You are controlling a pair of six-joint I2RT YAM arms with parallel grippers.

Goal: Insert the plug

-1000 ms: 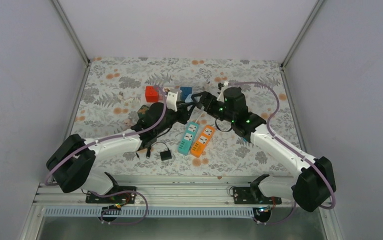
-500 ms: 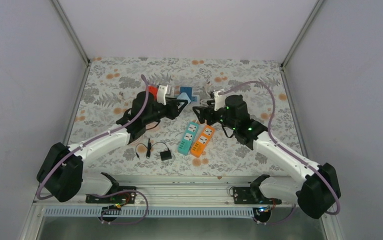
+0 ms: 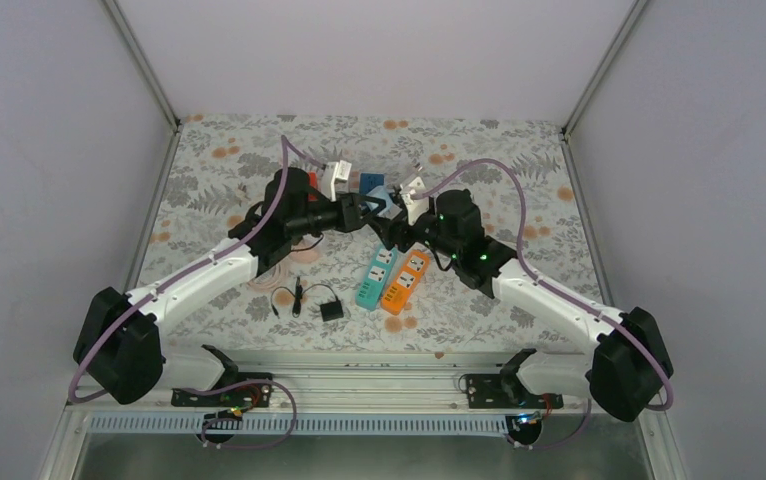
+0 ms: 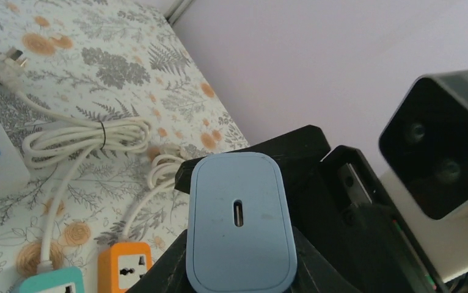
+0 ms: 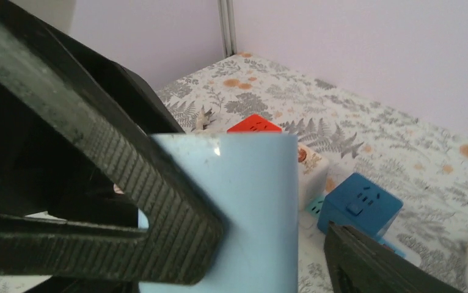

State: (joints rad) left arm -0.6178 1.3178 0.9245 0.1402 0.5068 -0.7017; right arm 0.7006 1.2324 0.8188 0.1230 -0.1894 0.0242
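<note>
A light blue plug (image 3: pixel 377 203) with a slot in its end is held in the air above the table's middle. My left gripper (image 3: pixel 367 208) is shut on it; in the left wrist view the plug (image 4: pixel 239 223) sits between the black fingers (image 4: pixel 158 274). My right gripper (image 3: pixel 396 228) meets it from the right and is open. In the right wrist view a ribbed finger (image 5: pixel 176 207) lies against the plug (image 5: pixel 250 213), and the other finger (image 5: pixel 372 262) stands apart from it. A teal power strip (image 3: pixel 376 272) and an orange power strip (image 3: pixel 406 280) lie below.
A blue cube socket (image 5: pixel 358 204), a white one (image 3: pixel 339 178) and a red one (image 5: pixel 254 125) stand behind the grippers. A black adapter with cable (image 3: pixel 331 310) lies at the front. A coiled white cable (image 4: pixel 79 137) lies on the floral cloth.
My left gripper has lifted the blue plug a little higher and shifted it slightly. My right gripper has moved left to meet it.
</note>
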